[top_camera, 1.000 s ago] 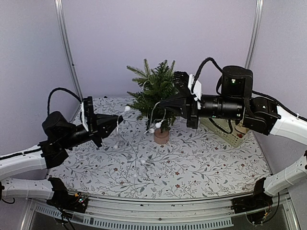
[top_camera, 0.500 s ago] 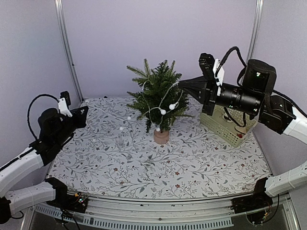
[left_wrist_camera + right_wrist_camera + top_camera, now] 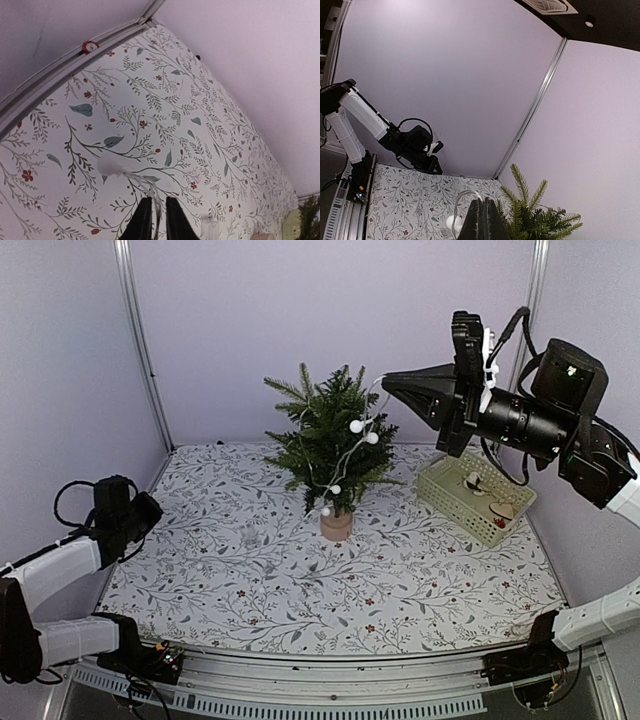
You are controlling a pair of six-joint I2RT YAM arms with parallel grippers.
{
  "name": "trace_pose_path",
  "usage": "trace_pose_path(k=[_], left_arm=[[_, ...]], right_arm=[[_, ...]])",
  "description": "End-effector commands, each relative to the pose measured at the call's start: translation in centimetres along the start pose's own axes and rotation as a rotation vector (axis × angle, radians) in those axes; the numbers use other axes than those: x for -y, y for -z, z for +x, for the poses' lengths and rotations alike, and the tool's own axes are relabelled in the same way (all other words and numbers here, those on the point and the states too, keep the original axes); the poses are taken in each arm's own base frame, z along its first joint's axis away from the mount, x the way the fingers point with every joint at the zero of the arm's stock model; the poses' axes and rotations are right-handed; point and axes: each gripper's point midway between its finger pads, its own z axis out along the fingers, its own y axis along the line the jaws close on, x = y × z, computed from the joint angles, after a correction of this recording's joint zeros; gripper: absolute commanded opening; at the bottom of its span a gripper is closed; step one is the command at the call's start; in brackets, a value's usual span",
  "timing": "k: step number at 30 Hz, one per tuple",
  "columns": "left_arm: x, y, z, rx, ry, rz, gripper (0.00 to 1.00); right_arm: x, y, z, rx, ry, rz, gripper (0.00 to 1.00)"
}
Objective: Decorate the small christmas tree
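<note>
The small christmas tree point(image 3: 322, 435) stands mid-table on its tan base point(image 3: 336, 526). A light string with white balls point(image 3: 356, 426) hangs across the tree's right side, up to my right gripper point(image 3: 390, 383). That gripper hovers high, just right of the treetop, and is shut on the wire. The right wrist view shows the wire looping out of the right gripper point(image 3: 481, 202) with a ball point(image 3: 452, 222) below and the tree point(image 3: 540, 222) beside it. My left gripper point(image 3: 151, 507) sits low at the far left. In its wrist view the left gripper point(image 3: 157, 201) has its fingers nearly together on a thin wire, with a blurred ball point(image 3: 110, 165) just ahead.
A pale green basket point(image 3: 440, 492) holding small ornaments sits at the right behind the tree. A small clear object point(image 3: 250, 535) lies on the patterned tablecloth left of the tree. Purple walls close in the back and both sides.
My right gripper has risen and swung right with the string, lifting it onto the tree's right side. My left arm has drawn back from near the tree to the far left edge.
</note>
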Motion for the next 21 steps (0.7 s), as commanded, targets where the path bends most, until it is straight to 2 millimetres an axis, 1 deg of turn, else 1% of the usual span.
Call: trace_pose_path(k=[1,2,3,4,6,8,10,11,12,13,15,16,19,21], left_arm=[[-2.8,0.2,-0.1,0.018,0.092,-0.062,0.31],[-2.3,0.3,-0.3,0.018,0.068,-0.038,0.49],[-1.4,0.4,-0.4,0.007,0.034,0.001,0.59],[0.0,0.6,-0.8,0.0,-0.003,0.05,0.64],[2.8,1.6,-1.2,-0.009,-0.086,0.16,0.67],[5.6,3.4,-2.0,0.03,-0.154,0.273,0.66],[9.3,6.2,-2.2,0.075,-0.226,0.463,0.66],[10.7,7.3,-1.7,0.078,-0.256,0.539,0.66],[12.3,9.0,-1.5,0.104,-0.296,0.635,0.66],[13.8,10.7,-0.8,0.115,-0.346,0.736,0.66],[15.8,13.0,1.0,0.122,-0.429,0.872,0.66],[16.8,14.2,2.4,0.112,-0.485,0.943,0.66],[18.7,16.3,5.9,0.057,-0.575,1.07,0.64],[19.4,17.4,8.5,0.008,-0.64,1.13,0.63]], right_arm=[[-0.3,-0.5,-2.3,0.065,0.002,-0.057,0.0],[-0.3,-0.7,-2.5,0.071,0.002,-0.063,0.0],[-0.3,-0.8,-2.7,0.079,0.003,-0.068,0.0],[-0.3,-1.0,-2.9,0.084,0.004,-0.075,0.0],[-0.3,-1.2,-3.4,0.098,0.009,-0.085,0.0],[-0.3,-1.7,-3.7,0.104,0.01,-0.094,0.0],[-0.2,-2.1,-3.9,0.11,0.011,-0.095,0.0],[-0.1,-2.3,-3.9,0.111,0.012,-0.095,0.0],[0.0,-2.4,-4.0,0.115,0.013,-0.093,0.0],[0.0,-2.5,-4.2,0.12,0.014,-0.092,0.0],[0.3,-2.6,-4.6,0.129,0.017,-0.087,0.0],[0.3,-2.7,-4.8,0.132,0.017,-0.085,0.0],[0.6,-2.8,-5.6,0.152,0.022,-0.082,0.0],[0.8,-2.8,-6.1,0.163,0.025,-0.077,0.0]])
